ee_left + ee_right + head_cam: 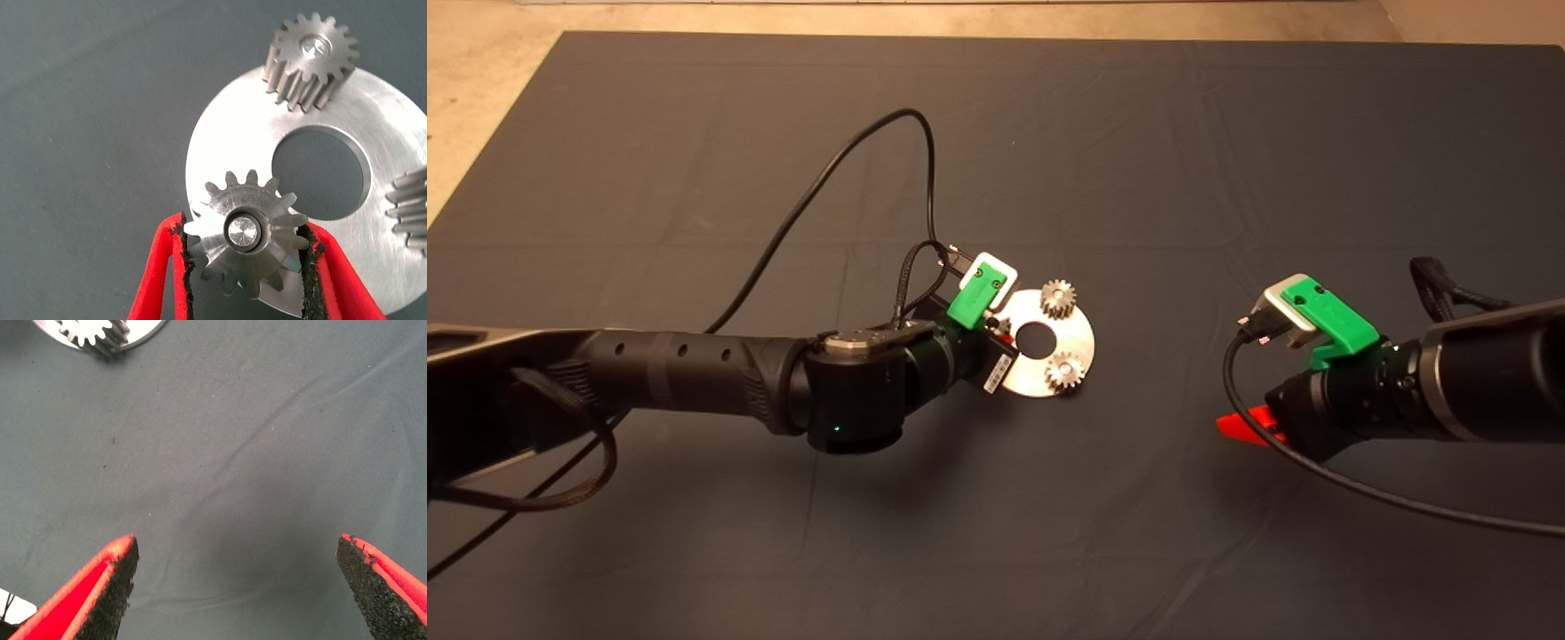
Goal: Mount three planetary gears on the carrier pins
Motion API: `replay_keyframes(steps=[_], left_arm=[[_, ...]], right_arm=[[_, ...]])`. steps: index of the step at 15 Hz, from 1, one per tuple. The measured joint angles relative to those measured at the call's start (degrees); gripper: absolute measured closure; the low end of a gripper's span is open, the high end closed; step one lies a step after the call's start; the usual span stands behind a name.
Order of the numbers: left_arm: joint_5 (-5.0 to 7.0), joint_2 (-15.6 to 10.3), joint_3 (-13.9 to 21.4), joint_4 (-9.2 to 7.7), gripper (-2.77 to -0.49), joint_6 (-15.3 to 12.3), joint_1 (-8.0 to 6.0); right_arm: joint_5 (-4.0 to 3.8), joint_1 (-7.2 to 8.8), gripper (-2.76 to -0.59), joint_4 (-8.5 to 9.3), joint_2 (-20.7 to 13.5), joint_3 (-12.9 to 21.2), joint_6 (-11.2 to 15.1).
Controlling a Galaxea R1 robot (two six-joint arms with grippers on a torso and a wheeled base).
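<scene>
head view
mat: dark mat [694, 133] covers the table, bare floor along the far edge
carrier disc: shiny round carrier disc [1083, 340] with large centre hole, near mat centre
gears seen: far gear [1057, 299] on the disc's far side, near gear [1064, 371] on its near side, both seated flat on the disc
left arm: comes in from the left, left gripper [996, 333] right over the disc's left edge, green mount above it, fingers mostly hidden by the wrist
right arm: comes in from the right, right gripper [1249, 431] high over bare mat, well apart from the disc
cable: black cable [871, 142] loops from the left wrist across the mat

left wrist view
held gear: third gear [247, 233] held over a carrier pin [242, 231], silvery pin end showing in the bore, gear not yet flat on the disc [373, 133]
left fingers: red fingers [157, 280] clamped on the third gear, black pads against its teeth on both sides
other gears: one gear [310, 60] on its pin [313, 45] across the centre hole; another gear [410, 207] cut by the picture's edge, its pin not visible

right wrist view
right fingers: red fingers [100, 587] wide apart, nothing between the pads, only mat [233, 467] below
disc edge: a bit of the disc [143, 339] and one gear [93, 333] at the picture's corner, far from the fingers
</scene>
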Motion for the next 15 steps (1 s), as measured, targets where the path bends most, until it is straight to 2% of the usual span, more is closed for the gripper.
replay_keyframes(steps=[10, 15], left_arm=[[-0.13, 0.01, -0.02, -0.09, -0.74, 0.13, 0.00], [-0.11, 0.09, -0.02, -0.07, -1.01, 0.15, 0.00]], right_arm=[[0.01, 0.01, -2.20, 0.00, 0.00, 0.00, -0.01], [0.00, 0.01, -2.20, 0.00, 0.00, 0.00, -0.01]])
